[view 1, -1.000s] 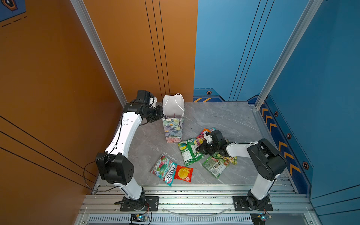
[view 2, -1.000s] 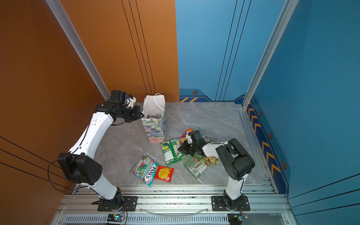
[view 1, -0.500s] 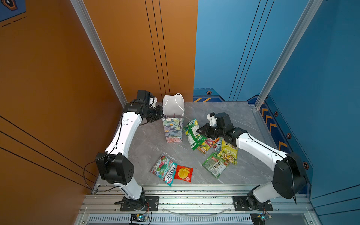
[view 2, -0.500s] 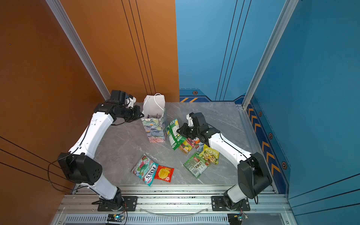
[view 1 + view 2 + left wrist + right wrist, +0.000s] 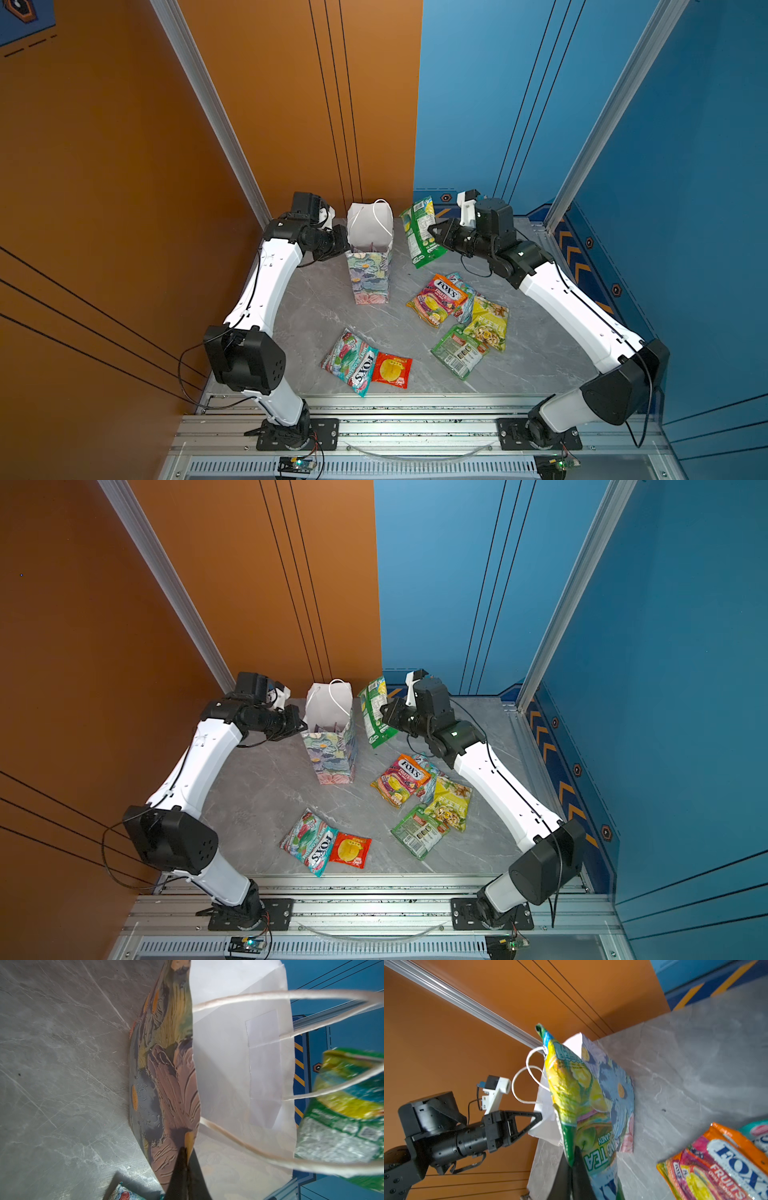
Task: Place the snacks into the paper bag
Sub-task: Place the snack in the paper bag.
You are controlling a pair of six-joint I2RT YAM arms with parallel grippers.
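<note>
The floral paper bag [image 5: 370, 270] stands upright and open at the back of the table. My left gripper [image 5: 345, 245] is shut on the bag's left rim, seen pinched at the fingertips in the left wrist view [image 5: 186, 1153]. My right gripper [image 5: 434, 230] is shut on a green and yellow tea-candy packet [image 5: 420, 232]. It holds the packet upright in the air just right of the bag's mouth [image 5: 571, 1093]. Loose snacks lie on the table: an orange FOX'S bag [image 5: 438, 297], a yellow pouch [image 5: 488, 324], a green pouch [image 5: 459, 353], a teal FOX'S bag [image 5: 351, 365] and a red-yellow sachet [image 5: 390, 370].
The grey marble table [image 5: 316, 316] is walled by orange panels on the left and back and blue panels on the right. A metal rail [image 5: 415, 411] runs along the front edge. The bag's white cord handles [image 5: 311, 995] loop across its opening.
My right arm has lifted the green packet off the table and carried it up and back to beside the bag's mouth. The left arm and the bag have not moved.
</note>
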